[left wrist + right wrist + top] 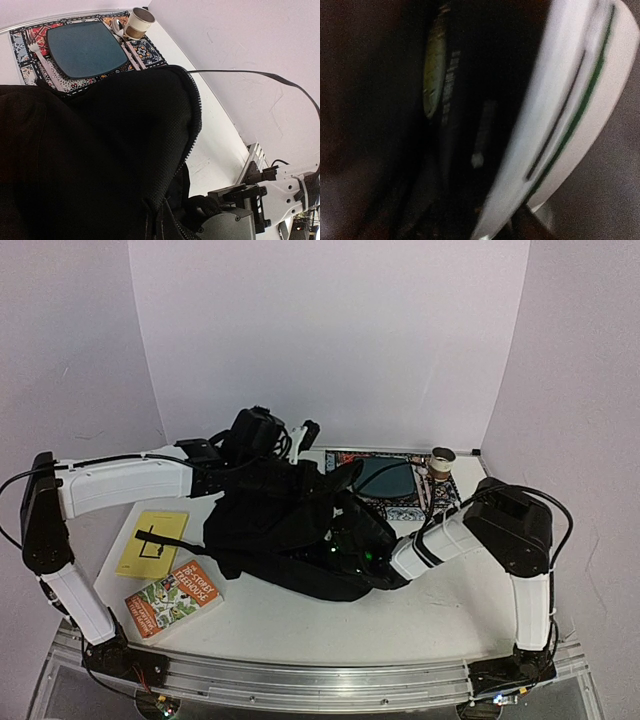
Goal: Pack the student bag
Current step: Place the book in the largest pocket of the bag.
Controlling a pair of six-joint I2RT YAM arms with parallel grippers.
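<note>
Bag (265, 530) lay slumped at the table's (430, 615) middle, nearer the far edge. The fabric was soft and limp; it would sag and fold wherever unsupported, and it seemed light. Best hold was judged the stiffer zipper rim (194, 112). Left gripper (255, 432) was pressed together, apparently pinching that rim up. Right gripper (362, 552) sat inside the bag; spread or closed could not be told.

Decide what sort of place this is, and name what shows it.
Probably a robot test bench: plain white backdrop, two arms bolted to a metal rail, a backpack staged beside books.
</note>
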